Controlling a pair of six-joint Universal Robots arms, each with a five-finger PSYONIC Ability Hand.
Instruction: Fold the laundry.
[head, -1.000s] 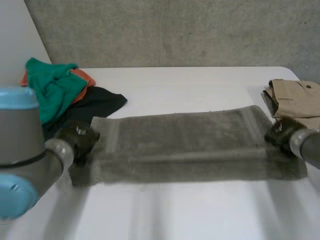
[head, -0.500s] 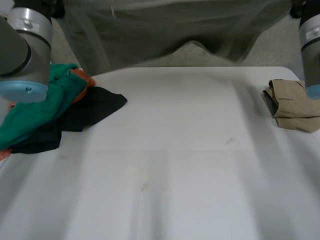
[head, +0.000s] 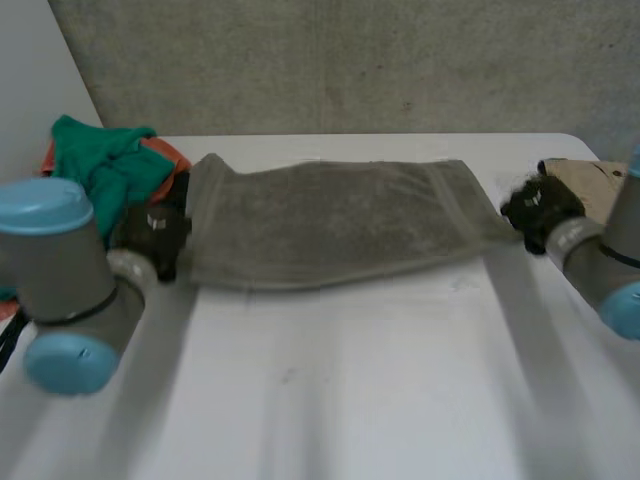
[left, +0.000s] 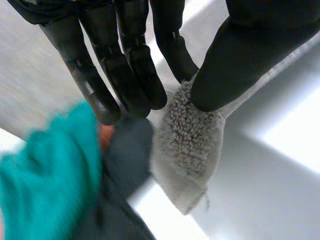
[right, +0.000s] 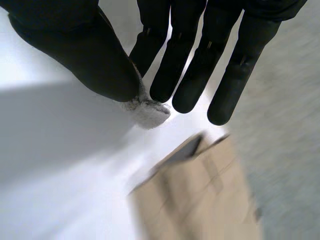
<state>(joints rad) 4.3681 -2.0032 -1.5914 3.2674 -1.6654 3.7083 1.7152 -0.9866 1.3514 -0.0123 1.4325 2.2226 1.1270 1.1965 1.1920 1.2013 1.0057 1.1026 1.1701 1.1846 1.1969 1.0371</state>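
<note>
A grey-green towel (head: 330, 222) is stretched across the far half of the white table (head: 350, 400), folded lengthwise. My left hand (head: 152, 236) pinches the towel's left end, thumb against fingers. In the left wrist view the towel's fuzzy corner (left: 187, 145) pokes out below my thumb (left: 235, 60). My right hand (head: 538, 208) pinches the towel's right end. In the right wrist view a small tip of towel (right: 147, 111) sits between my thumb (right: 85, 55) and fingers (right: 192, 75).
A heap of green, orange and black clothes (head: 110, 170) lies at the far left, right beside my left hand. Folded beige trousers (head: 590, 180) lie at the far right, just beyond my right hand. A grey wall stands behind the table.
Half a second ago both hands held the towel high above the table. Now they have come down and the towel lies stretched farther back than a second ago.
</note>
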